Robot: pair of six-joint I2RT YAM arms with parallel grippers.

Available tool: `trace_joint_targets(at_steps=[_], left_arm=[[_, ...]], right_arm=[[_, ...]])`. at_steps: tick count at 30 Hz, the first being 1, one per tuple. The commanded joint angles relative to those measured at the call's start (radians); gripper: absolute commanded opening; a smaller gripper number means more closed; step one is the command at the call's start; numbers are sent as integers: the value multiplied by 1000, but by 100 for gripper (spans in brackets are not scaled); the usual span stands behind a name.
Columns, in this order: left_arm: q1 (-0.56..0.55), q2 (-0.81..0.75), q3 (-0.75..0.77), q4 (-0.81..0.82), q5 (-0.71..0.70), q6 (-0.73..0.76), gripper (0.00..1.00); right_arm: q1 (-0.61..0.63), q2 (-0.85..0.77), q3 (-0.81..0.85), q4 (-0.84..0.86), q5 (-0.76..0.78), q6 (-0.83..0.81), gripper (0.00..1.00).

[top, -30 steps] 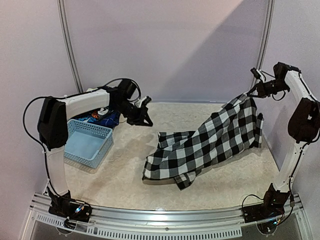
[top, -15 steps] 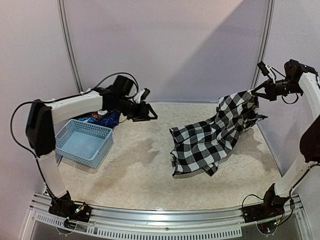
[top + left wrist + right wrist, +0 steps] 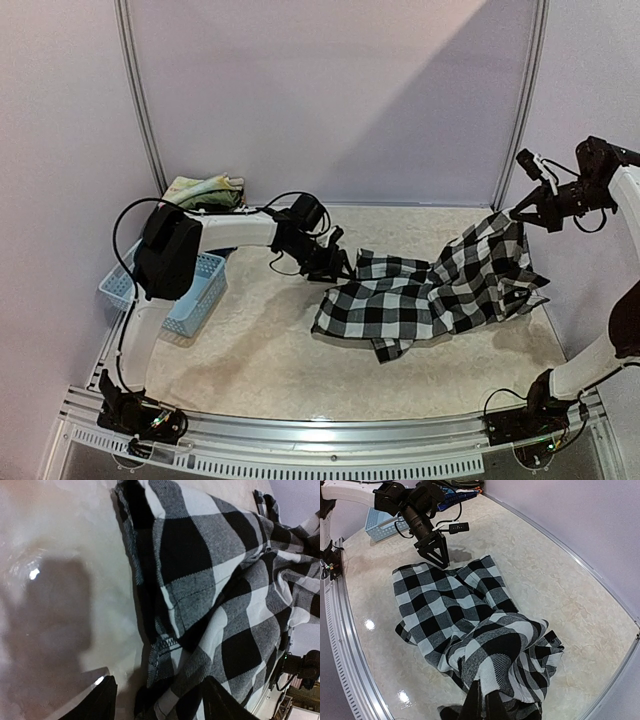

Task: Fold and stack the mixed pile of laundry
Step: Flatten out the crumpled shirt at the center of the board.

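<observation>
**RISK: SHIRT (image 3: 420, 300) SLIP OR DOUBLE-LAYER GRAB**

The shirt lies crumpled at centre right of the top view, with one corner lifted towards the right edge; the right gripper (image 3: 520, 212) is pinched tight on that corner; the left gripper (image 3: 338, 265) stands with jaws spread astride the shirt's left hem (nothing held). Probable faults: a closure that catches two layers, fixing the crease; a pull from the right that drags the hem clear of the spread jaws; a thin pinch that slips under the cloth's weight.
</observation>
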Motion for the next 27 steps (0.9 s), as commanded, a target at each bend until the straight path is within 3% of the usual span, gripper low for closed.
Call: trace_joint_targets(at_steps=[1,5,7,10,15,18,21,27], left_arm=[[-9,83,83,50,-14,-37,60],[-9,183,229,56,-25,-44,59],[-9,241,314,50,-3,-58,53],[-8,302,399,48,27,-76,37],[15,279,390,123,56,-105,1],[48,194,341,139,42,-88,0],[113,27,197,210,15,-85,0],[223,-291,40,222,-19,-35,0]], right_arm=[[0,25,-8,-131,-45,-26,0],[1,45,-15,-124,-67,-15,0],[-1,50,-22,-114,-72,-10,0],[0,54,-35,-86,-76,7,0],[1,91,-39,-3,-78,80,0],[0,125,7,14,-79,115,0],[-1,147,71,53,-52,160,0],[0,84,120,252,-2,301,0]])
